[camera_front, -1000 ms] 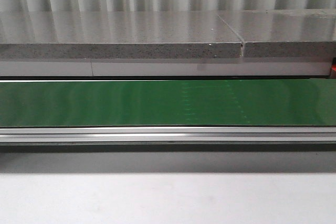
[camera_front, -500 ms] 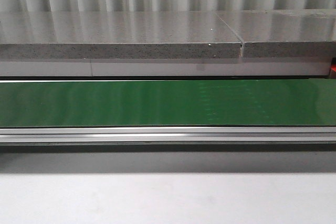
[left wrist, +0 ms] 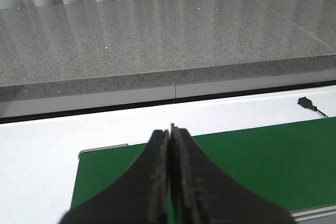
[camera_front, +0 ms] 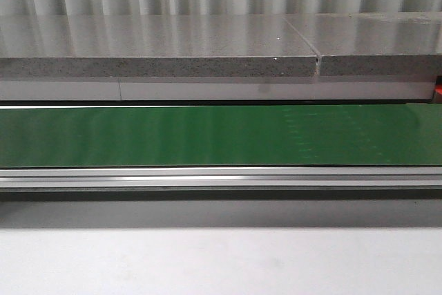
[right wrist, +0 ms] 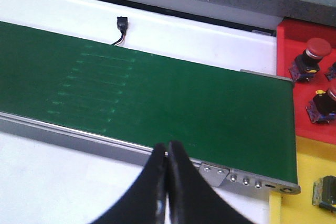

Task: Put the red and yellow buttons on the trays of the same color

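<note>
- Left gripper (left wrist: 169, 182): two matte black, curved fingers (left wrist: 142, 182) that widen toward the base and narrow to thin tips.
- Inner faces of the left fingers: worn, rough pad edges with brownish scuffing along the seam.
- A small pale notch shows at the left tip.
- Right gripper (right wrist: 167, 192): two matte black fingers (right wrist: 186, 198) of the same flared, blade-like shape, surfaces smooth and unmarked.
- No cables, screws or printed markings can be made out on either gripper.

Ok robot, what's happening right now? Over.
Left tool shut, empty. Right tool shut, empty. Green belt bare, no button to grab. Three red buttons already on red tray. Nothing blocking.
</note>
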